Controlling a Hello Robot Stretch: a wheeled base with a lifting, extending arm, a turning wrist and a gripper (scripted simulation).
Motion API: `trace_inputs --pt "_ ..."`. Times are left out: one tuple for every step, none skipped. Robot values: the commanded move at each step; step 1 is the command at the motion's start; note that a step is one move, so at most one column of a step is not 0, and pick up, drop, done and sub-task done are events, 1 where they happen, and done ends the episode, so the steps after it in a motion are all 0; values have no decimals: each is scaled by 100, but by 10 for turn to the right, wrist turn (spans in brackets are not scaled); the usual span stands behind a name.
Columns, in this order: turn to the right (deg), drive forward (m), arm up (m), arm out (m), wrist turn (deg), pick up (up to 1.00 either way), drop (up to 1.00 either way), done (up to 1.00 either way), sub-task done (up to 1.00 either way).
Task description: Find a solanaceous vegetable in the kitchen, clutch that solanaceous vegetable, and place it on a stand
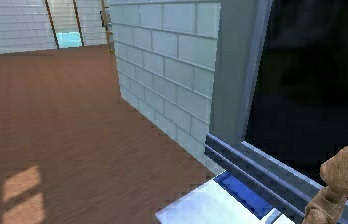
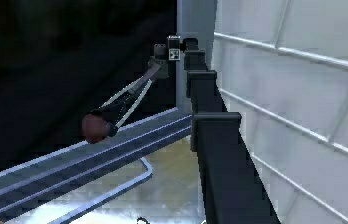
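The round red vegetable (image 2: 92, 127) hangs at the far end of the gripper (image 2: 107, 117), clear of any surface, so the gripper holds it against the dark window (image 2: 52, 60). Just below runs the blue-grey window rail (image 2: 112, 152), and under that a shiny metal surface (image 2: 157, 195). The arm (image 2: 217, 150) passes beside a pale tiled wall (image 2: 292, 90). In the forward view, a wooden figure (image 1: 337, 185) stands by the window.

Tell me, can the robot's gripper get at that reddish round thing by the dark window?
Probably yes. The gripper ends right at the reddish round thing, just above the window rail, with nothing between them. I cannot tell whether it holds the thing or merely meets it.
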Motion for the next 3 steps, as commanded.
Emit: trace_inputs --pt "0 0 0 0 0 0 100 0 0" --pt "0 0 0 -10 0 0 0 0 0" --pt "0 0 0 0 0 0 0 100 0"
